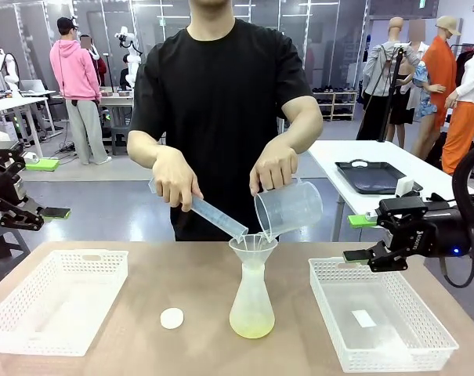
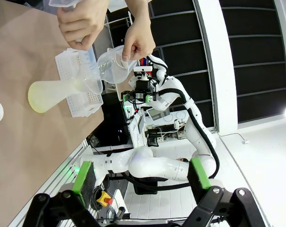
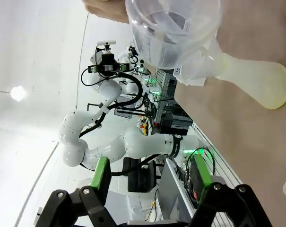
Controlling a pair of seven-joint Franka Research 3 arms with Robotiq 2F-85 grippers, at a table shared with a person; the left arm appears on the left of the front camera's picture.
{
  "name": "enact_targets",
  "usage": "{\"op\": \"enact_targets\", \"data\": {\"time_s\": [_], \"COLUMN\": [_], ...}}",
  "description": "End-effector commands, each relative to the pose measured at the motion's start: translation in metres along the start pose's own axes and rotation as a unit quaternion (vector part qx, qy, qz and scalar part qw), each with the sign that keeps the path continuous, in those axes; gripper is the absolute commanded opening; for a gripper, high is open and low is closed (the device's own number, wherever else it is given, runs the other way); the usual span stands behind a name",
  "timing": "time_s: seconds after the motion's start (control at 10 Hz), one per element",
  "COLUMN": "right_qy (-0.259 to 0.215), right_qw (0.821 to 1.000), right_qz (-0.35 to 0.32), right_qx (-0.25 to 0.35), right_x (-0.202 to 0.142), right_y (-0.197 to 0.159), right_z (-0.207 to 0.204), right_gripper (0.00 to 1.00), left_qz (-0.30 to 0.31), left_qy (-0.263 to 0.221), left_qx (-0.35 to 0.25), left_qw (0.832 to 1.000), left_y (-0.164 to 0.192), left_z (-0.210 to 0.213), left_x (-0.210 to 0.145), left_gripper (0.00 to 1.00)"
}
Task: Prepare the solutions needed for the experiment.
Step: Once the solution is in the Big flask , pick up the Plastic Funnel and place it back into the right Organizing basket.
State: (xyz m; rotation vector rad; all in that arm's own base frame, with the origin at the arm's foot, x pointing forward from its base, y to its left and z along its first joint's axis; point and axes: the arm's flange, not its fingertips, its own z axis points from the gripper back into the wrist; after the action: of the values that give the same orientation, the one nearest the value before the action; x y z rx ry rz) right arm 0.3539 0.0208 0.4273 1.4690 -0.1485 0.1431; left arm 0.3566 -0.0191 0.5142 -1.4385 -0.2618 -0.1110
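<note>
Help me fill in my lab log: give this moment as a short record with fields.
flask: upright mid-table, funnel in its neck, pale yellow-green liquid at the bottom
person: one hand tilts a graduated cylinder, other hand a beaker, both over the funnel
stopper: white, beside the flask
baskets: left basket, right basket, both white
left gripper: open, holding nothing
right gripper: open, near the right basket's far rim

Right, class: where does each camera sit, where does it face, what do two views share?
Front: between the arms, facing the person across the table; left claw and right claw show.
Left wrist: on that wrist, looking past its fingers at the flask and right arm.
Right wrist: on that wrist, facing the left arm.
Shared: both wrists see the flask.
</note>
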Motion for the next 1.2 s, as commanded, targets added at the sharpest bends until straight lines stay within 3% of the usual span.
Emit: {"op": "enact_targets", "data": {"time_s": [0.0,1.1], "right_qy": [0.000,0.000], "right_qw": [1.000,1.000], "right_qz": [0.002,0.002], "right_qx": [0.002,0.002], "right_x": [-0.0029,-0.0029], "right_y": [-0.0010,-0.0010], "right_z": [-0.0002,-0.0002], "right_gripper": [0.85,0.85], "left_qz": [-0.004,-0.004], "left_qy": [0.000,0.000], "left_qx": [-0.009,-0.009], "left_qw": [1.000,1.000], "left_y": [-0.0017,-0.0017], "left_z": [-0.0010,-0.0010], "left_x": [-0.0006,-0.0006], "left_gripper": [1.00,1.00]}}
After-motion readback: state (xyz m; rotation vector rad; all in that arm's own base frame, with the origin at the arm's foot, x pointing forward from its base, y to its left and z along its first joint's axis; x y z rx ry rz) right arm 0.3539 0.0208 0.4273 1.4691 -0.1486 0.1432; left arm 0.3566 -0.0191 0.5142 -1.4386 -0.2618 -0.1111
